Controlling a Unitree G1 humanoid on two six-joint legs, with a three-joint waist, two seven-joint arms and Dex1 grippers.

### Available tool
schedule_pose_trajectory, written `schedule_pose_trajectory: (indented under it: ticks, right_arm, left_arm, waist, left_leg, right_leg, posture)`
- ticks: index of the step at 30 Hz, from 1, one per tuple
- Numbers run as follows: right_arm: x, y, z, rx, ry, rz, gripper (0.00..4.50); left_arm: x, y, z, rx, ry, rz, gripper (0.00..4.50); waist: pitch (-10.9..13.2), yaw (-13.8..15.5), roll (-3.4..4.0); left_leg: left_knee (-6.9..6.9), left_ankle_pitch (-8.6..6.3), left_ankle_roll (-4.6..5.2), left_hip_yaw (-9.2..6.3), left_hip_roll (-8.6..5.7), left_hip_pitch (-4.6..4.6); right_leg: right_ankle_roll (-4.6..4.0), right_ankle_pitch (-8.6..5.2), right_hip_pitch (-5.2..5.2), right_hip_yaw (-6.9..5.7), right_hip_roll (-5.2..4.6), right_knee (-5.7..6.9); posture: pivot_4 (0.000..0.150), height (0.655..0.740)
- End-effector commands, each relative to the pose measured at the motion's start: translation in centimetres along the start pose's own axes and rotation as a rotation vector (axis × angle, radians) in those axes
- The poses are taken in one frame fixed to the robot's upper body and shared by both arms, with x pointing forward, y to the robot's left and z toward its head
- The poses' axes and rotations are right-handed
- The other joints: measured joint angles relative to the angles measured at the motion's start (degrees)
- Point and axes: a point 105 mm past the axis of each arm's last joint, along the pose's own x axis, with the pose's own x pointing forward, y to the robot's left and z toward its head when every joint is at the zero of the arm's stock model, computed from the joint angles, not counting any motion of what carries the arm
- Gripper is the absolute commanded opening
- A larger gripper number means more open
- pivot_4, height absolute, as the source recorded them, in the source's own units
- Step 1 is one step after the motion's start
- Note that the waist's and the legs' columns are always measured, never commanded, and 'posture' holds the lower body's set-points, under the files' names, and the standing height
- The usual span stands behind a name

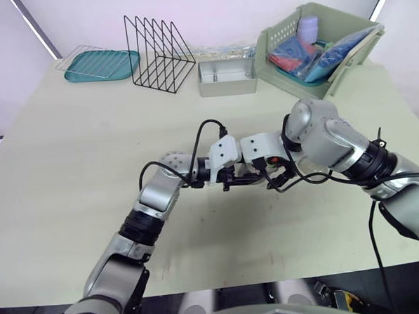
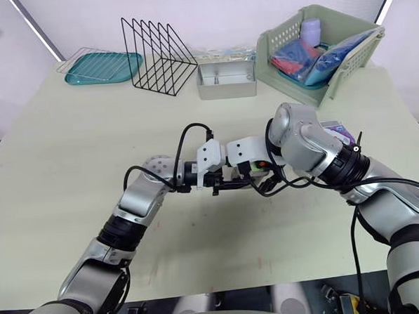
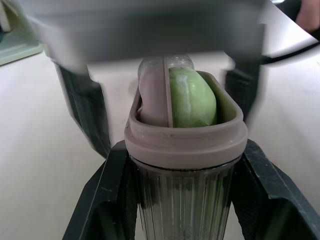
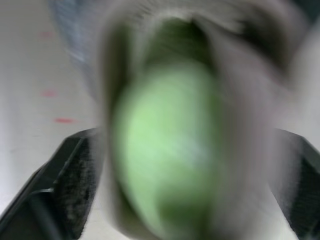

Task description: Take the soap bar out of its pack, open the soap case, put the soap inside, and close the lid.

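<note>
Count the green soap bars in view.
1. The green oval soap bar sits in the open grey-rimmed clear ribbed soap case, held by the left gripper. Packs in the pale green plastic basket may hide more.

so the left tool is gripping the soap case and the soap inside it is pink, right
Not pink: the soap inside the soap case gripped by the left tool is green, as the left wrist view shows.

soap bar (image 3: 192, 100): one
soap case (image 3: 185, 147): one
wire rack (image 1: 158, 55): two
teal tray (image 1: 113, 65): one
metal tin (image 1: 227, 86): one
basket (image 1: 282, 32): one
</note>
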Motion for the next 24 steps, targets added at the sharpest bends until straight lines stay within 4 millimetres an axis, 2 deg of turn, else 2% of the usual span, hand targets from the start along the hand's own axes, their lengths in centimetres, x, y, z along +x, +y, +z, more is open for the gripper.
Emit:
schedule_pose_trajectory:
  ticks: [1,3,8,16,20,24]
  right_arm:
    - [-1.1,-0.1,0.6,-0.016,-0.143,-0.004,4.45]
    - [-1.4,0.1,1.0,-0.019,-0.242,-0.002,4.45]
    - [-1.5,0.7,0.1,-0.059,-0.353,-0.014,4.45]
    - [-1.9,0.3,-0.5,-0.068,-0.588,-0.186,4.45]
    - [-4.4,1.0,-1.7,0.004,-0.737,-0.285,4.45]
    - [-7.4,1.8,-4.5,0.138,-0.826,-0.412,4.45]
  left_arm:
    - [-1.7,0.3,-1.0,0.036,0.012,0.018,1.90]
    - [-2.2,0.3,-1.4,0.041,0.012,0.018,1.90]
    - [-2.6,0.5,-1.4,0.040,-0.030,0.029,1.90]
    - [-2.3,0.0,-0.5,-0.042,-0.145,0.027,1.90]
    - [-2.0,-0.6,-0.2,-0.064,-0.173,0.023,1.90]
    - [-1.9,-1.0,-0.3,-0.077,-0.180,0.023,1.90]
  waist:
    - [0.00,0.14,0.00]
    - [0.00,0.11,0.00]
    - [0.00,0.14,-0.01]
    - [0.01,0.22,-0.01]
    - [0.01,0.46,-0.02]
    - [0.02,0.78,-0.02]
  left_leg:
    - [-0.01,0.00,0.00,-0.02,0.00,0.00]
    - [-0.01,0.00,0.00,-0.01,0.00,0.00]
    - [0.00,-0.01,0.02,-0.01,0.00,0.00]
    - [0.01,-0.01,0.03,0.00,0.00,0.00]
    - [0.02,-0.01,0.03,-0.03,0.00,-0.02]
    - [0.04,-0.04,0.07,-0.03,0.00,-0.03]
  right_leg:
    - [0.00,0.00,0.00,-0.02,0.00,-0.02]
    - [0.00,0.00,0.00,-0.01,-0.02,-0.01]
    - [0.00,0.00,0.02,-0.02,-0.01,-0.01]
    - [0.00,0.00,0.02,0.00,-0.01,0.01]
    - [0.00,0.00,0.07,-0.01,-0.05,-0.02]
    - [0.00,0.00,0.10,-0.02,-0.08,-0.02]
  posture:
    - [0.150,0.7400]
    - [0.150,0.7400]
    - [0.150,0.7400]
    - [0.150,0.7400]
    - [0.150,0.7400]
    - [0.150,0.7400]
